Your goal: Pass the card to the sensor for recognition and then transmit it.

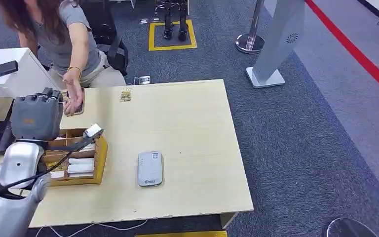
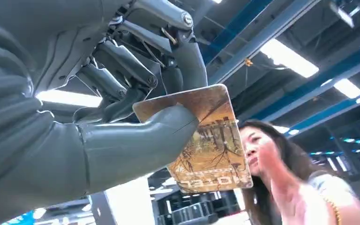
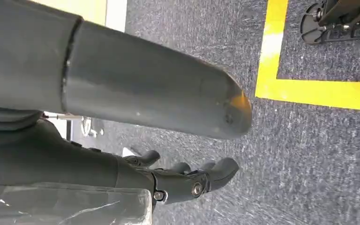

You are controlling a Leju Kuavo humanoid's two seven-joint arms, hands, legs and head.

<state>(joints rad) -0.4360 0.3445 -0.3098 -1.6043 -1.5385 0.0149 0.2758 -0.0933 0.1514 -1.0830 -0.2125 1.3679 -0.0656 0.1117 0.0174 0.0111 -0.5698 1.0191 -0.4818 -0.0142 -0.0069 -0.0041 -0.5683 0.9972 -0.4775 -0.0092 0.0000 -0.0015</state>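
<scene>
Card (image 2: pixel 206 140) pinched between thumb and fingers of raised left hand (image 2: pixel 122 117), held above wooden tray (image 1: pixel 98 158) at table's (image 1: pixel 192 123) left, person's hand (image 1: pixel 72 94) reached toward it, sensor (image 1: pixel 150 168) laid mid-table, right hand (image 3: pixel 187 180) hung over carpet, fingers loosely apart, nothing held.

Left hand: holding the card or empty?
Holding. The left hand pinches the card between thumb and fingers, raised toward the person.
</scene>
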